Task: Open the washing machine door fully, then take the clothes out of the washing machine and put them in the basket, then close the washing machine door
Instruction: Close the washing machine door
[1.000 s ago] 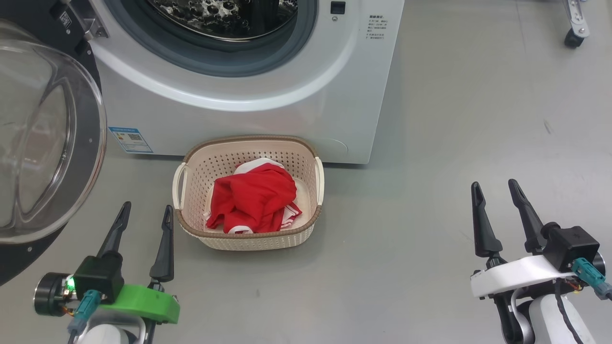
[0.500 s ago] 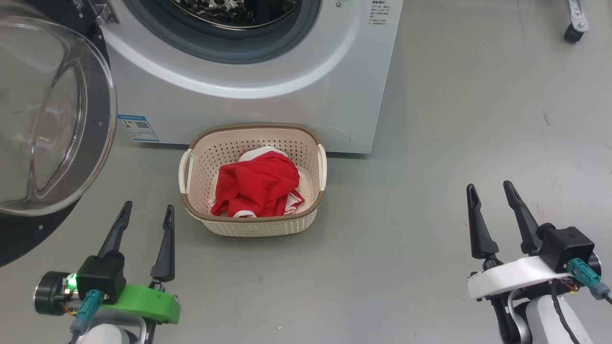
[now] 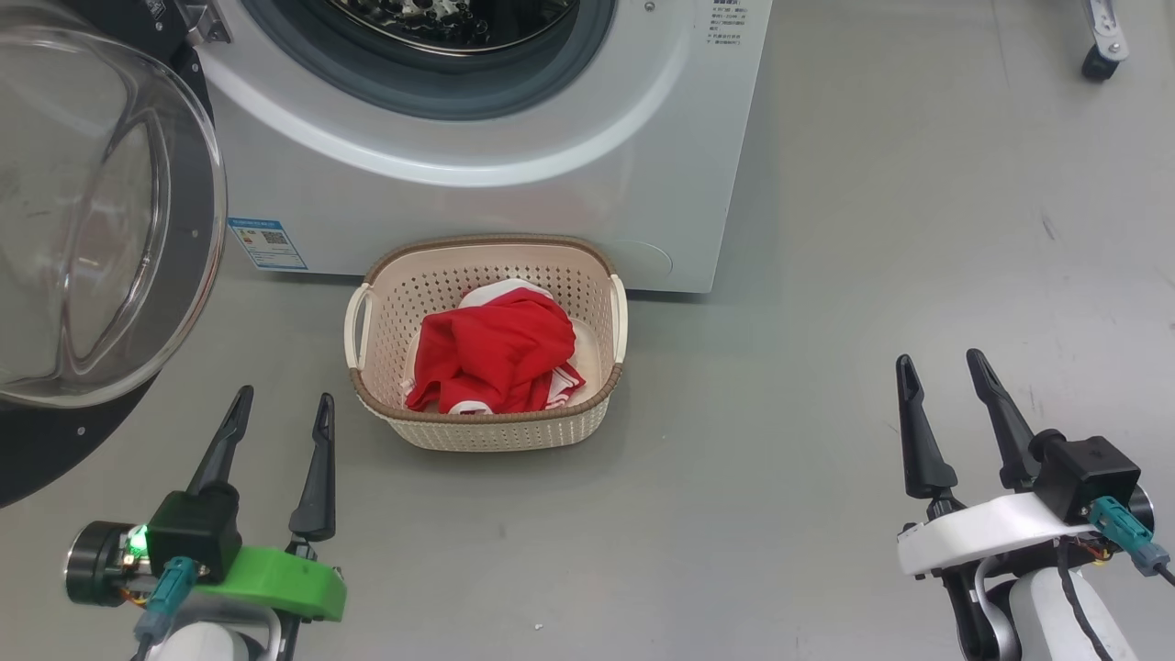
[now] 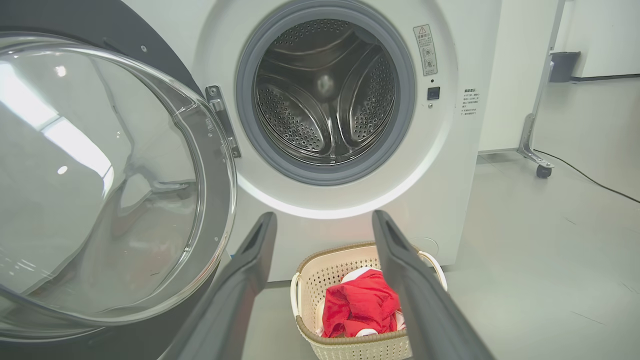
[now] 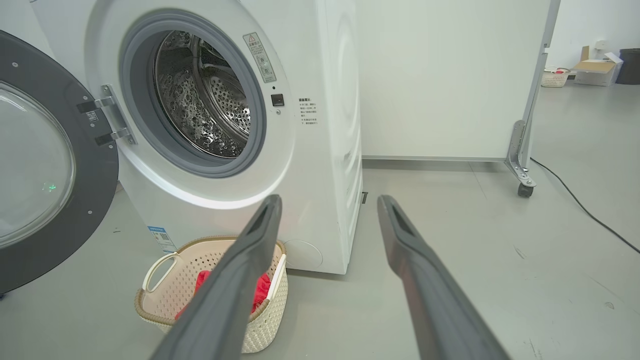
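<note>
The red clothes (image 3: 496, 363) lie bunched inside the cream basket (image 3: 486, 431), which stands on the floor just in front of the white washing machine (image 3: 514, 197). The washing machine door (image 3: 92, 220) is swung wide open at the left, its glass bowl bulging toward me. The steel drum (image 4: 325, 95) holds no fabric that I can see. My left gripper (image 3: 282, 406) hangs open above the floor, left of the basket. My right gripper (image 3: 943, 365) is open too, far to the basket's right. Both hold nothing.
Grey floor stretches to the right of the machine. A white partition panel (image 5: 450, 75) on a castor foot (image 5: 522, 187) stands behind, with a black cable (image 5: 580, 207) trailing across the floor. A cardboard box (image 5: 592, 67) sits far back.
The head camera has shifted, so the machine and basket sit a little higher in the picture than a second ago. Both grippers stay open and have moved along with my body.
</note>
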